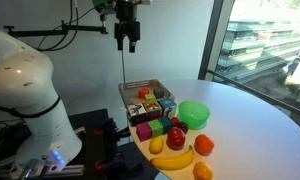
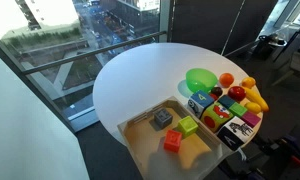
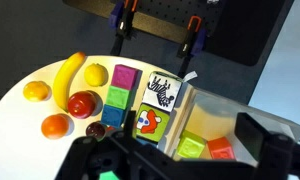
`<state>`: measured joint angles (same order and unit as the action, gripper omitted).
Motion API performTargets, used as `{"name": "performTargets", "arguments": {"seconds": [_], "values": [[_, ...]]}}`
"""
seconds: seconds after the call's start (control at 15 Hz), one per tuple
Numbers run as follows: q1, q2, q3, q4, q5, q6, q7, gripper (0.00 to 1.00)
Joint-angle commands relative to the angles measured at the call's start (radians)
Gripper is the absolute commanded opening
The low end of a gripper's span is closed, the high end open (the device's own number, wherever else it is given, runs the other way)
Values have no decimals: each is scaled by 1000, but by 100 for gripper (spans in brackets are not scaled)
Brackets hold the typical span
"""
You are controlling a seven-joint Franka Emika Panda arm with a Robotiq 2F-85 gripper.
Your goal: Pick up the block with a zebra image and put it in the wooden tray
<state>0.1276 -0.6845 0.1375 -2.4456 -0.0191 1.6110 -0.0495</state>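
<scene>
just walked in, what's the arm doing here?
The arm hangs high above the round table, its gripper open and holding nothing. The zebra block sits on the table right beside the wall of the wooden tray, in a cluster of other colored blocks. A banana and a green bowl are close by. The tray holds a grey, a green and a red block. The zebra block has not been grasped yet.

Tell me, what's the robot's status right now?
Gripper open, empty, high above table. Zebra block outside wooden tray, beside its wall. Neighbouring blocks crowd it.
</scene>
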Motion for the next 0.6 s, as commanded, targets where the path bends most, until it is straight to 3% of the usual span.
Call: {"name": "performTargets", "arguments": {"seconds": [0.0, 0.53], "values": [[9, 1, -7, 3, -4, -2, 5, 100], [-5, 7, -15, -5, -18, 17, 8, 100]]}}
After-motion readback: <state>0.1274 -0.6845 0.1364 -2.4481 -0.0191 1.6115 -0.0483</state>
